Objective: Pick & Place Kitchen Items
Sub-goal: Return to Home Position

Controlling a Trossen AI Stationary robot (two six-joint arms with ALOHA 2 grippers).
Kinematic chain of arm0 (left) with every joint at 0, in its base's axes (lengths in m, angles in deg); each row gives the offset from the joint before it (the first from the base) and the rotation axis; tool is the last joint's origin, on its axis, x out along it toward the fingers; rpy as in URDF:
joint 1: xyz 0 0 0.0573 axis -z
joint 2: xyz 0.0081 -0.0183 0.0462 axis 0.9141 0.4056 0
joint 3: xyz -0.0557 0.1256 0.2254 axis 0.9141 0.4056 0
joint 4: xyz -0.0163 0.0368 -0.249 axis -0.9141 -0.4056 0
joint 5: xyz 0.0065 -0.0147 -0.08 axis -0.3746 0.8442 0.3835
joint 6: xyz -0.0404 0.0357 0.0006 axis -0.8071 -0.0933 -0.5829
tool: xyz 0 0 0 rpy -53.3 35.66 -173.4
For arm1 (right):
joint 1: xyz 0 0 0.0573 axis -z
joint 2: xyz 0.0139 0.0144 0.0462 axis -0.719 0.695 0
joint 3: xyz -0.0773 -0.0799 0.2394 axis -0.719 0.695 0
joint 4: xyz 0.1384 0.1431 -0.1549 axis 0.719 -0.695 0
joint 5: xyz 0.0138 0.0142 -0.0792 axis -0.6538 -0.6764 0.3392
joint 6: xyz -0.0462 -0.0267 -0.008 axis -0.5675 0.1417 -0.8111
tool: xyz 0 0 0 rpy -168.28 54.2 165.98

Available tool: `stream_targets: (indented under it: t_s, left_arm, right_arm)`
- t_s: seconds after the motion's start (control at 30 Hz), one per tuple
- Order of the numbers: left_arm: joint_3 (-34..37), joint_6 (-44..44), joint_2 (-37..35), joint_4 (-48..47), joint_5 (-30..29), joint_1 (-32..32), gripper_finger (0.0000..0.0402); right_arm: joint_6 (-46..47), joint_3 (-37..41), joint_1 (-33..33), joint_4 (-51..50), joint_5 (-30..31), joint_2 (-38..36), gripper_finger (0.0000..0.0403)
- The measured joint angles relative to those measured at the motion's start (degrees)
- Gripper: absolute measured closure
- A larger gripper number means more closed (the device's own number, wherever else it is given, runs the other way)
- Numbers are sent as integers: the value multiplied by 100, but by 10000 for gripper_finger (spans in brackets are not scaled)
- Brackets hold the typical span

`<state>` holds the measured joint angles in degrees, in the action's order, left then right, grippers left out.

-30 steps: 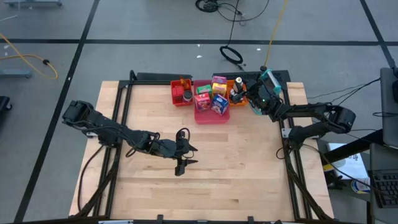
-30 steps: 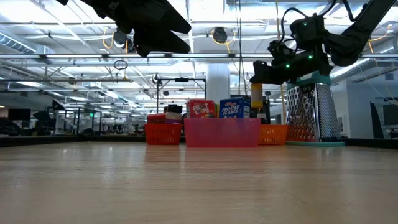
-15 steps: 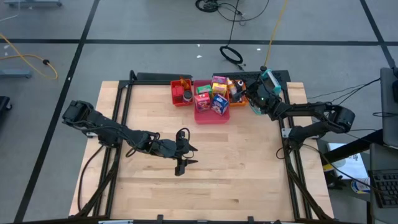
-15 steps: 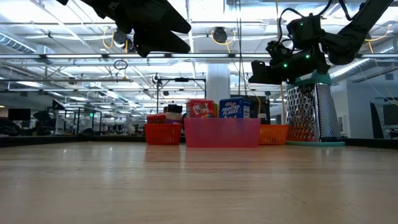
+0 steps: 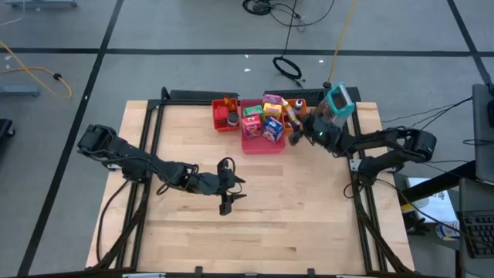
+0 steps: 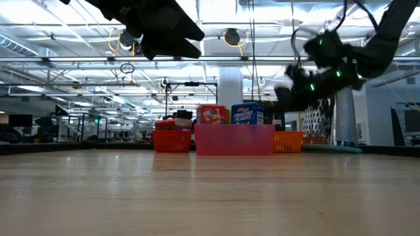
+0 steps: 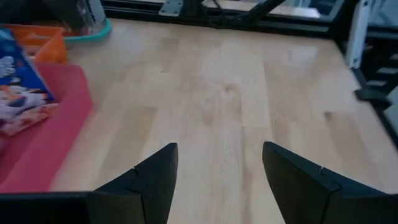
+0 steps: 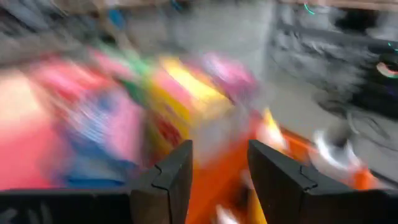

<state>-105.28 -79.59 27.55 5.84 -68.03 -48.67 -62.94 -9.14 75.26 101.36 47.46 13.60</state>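
The kitchen items sit in three trays at the table's far edge. Yellow, green and blue boxes (image 5: 266,116) stand in the pink tray (image 5: 253,144). A dark-capped shaker (image 5: 231,119) is in the red tray (image 5: 219,117). Little bottles are in the orange tray (image 5: 287,117). My right gripper (image 5: 299,133) hovers open at the orange tray's near side, beside the pink tray; its wrist view (image 8: 219,146) is blurred, with the boxes and orange tray ahead. My left gripper (image 5: 235,189) hangs open above bare table at mid-table, nothing between its fingers (image 7: 219,149).
A metal grater with a teal top (image 5: 337,99) stands right of the orange tray, behind my right arm (image 6: 328,62) in the low view. The trays cluster along the far edge; bare wood (image 5: 293,208) fills the middle and near part of the table.
My right gripper has moved from above the orange tray and grater toward the table's near edge, dropping lower. It now moves fast, and its wrist view is smeared. The grater's top shows uncovered in the high view. The left arm has kept still.
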Motion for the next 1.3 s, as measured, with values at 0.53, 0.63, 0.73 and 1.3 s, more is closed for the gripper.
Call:
stream_targets:
  t_s: [0.53,0.63,0.73,1.3]
  left_arm:
    - [4,809,-457,-25,-137,-107,165]
    - [4,818,-460,-209,-135,-211,165]
    - [4,721,-488,-425,-95,-322,165]
    - [2062,604,-3245,-280,-669,-508,165]
  right_arm:
    - [-63,-47,-950,-184,-1161,-919,268]
    - [-58,-47,-1065,-566,-1629,-1288,268]
    - [3,-49,-1154,-1012,-2050,-1702,268]
    - [980,1697,-1588,-1386,-2038,-4584,269]
